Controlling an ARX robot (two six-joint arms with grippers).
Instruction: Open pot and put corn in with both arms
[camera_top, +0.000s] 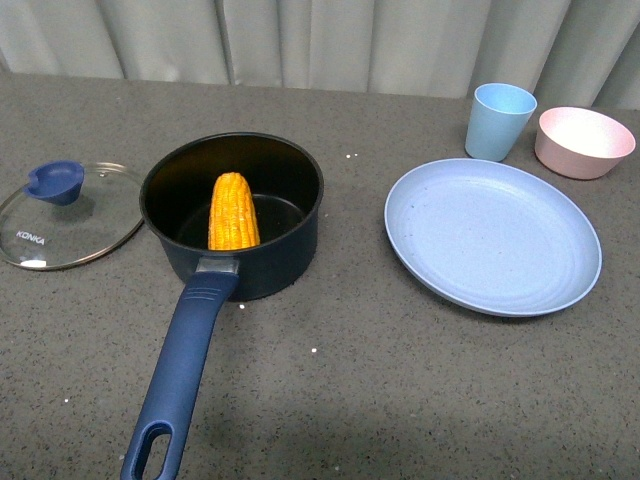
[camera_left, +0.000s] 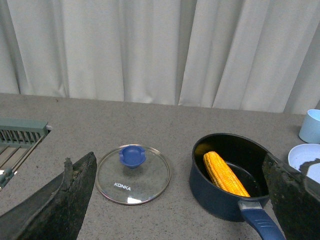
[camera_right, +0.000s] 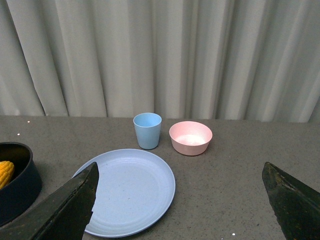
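On the grey surface (camera_top: 400, 380) the corn (camera_top: 233, 212) already lies inside the open pot (camera_top: 232, 215), long axis 12 to 6 o'clock, the lid (camera_top: 68, 215) at 9 o'clock. Left gripper (camera_left: 175, 200) and right gripper (camera_right: 180, 200) are spread, empty; the left is nearer.

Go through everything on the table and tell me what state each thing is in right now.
pot: open, upright, corn inside.
lid: off, flat on the table, knob up.
corn: in the pot, leaning on its wall.
plate: empty.
cup: upright.
bowl: upright, empty.
left hand: open, empty.
right hand: open, empty.
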